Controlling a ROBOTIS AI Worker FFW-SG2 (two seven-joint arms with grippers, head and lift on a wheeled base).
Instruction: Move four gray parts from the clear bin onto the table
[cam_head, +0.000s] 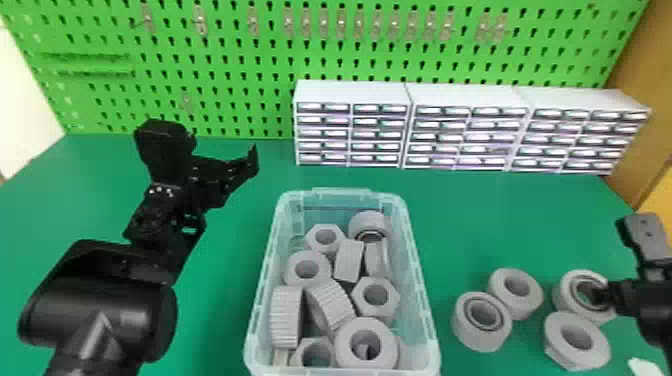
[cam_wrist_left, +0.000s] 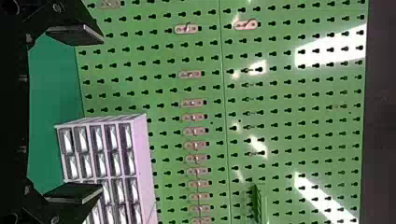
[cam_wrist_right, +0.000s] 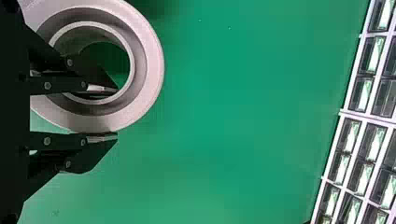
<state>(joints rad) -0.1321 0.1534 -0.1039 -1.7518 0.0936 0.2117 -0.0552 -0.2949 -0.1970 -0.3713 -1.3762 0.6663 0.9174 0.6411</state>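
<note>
Nearest us at 6 o'clock in the head view, the clear bin (cam_head: 431, 330) holds a jumble of gray parts: hex nuts, rings and ribbed pieces, a thick ring (cam_head: 367, 325) among those closest. To its right, between 4 and 5 o'clock, we see a gray nut (cam_head: 555, 345) and a banded ring (cam_head: 482, 335) on the green table (cam_head: 210, 325), with a plain ring (cam_head: 531, 300) just beyond the latter, near it. At 4 o'clock, the right gripper (cam_head: 603, 296) is opening to let go of the wall of an open-centered ring (cam_head: 567, 290), one finger inside the hole and the other against the outer side; the ring is outside the bin, close beside the nut, though we cannot tell whether it bears on the table. Farther off at 9 o'clock, the left gripper (cam_head: 227, 190) hangs above the table, its two fingers spread wide with nothing between them. Beyond, at 2 o'clock, we find white drawer cabinets (cam_head: 352, 92) along the far edge, and behind them at 12 o'clock, a green pegboard (cam_head: 270, 60).
</note>
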